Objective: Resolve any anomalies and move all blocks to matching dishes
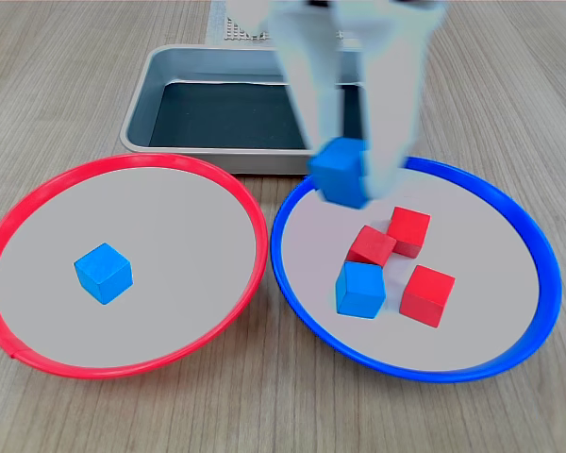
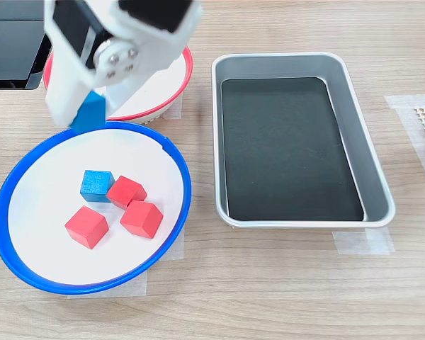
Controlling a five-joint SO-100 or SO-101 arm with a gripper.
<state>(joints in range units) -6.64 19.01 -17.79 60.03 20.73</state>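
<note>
**Blue cube in transit above the blue-rimmed dish**

Item 1: the tool (image 1: 344,179), clamped on a blue block (image 1: 341,173), is hanging over the blue-rimmed dish (image 1: 519,226) near its 11 o'clock edge in the first exterior view; the held cube is clear of the dish floor, likely being carried in for release.

Item 2: the blue-rimmed dish is holding four cubes near its centre: a second blue block (image 1: 360,289) and three red blocks (image 1: 427,295) (image 1: 408,231) (image 1: 372,246), clustered close, some touching. The reds are sitting in the wrong dish, so they are probably awaiting transfer.

Item 3: the red-rimmed dish (image 1: 38,198), at 9 o'clock of the blue one, is carrying a lone blue block (image 1: 103,273), also mismatched.

Item 4: a grey metal tray (image 2: 354,127) is standing empty on the wooden tabletop (image 2: 269,297), taking no part.
</note>
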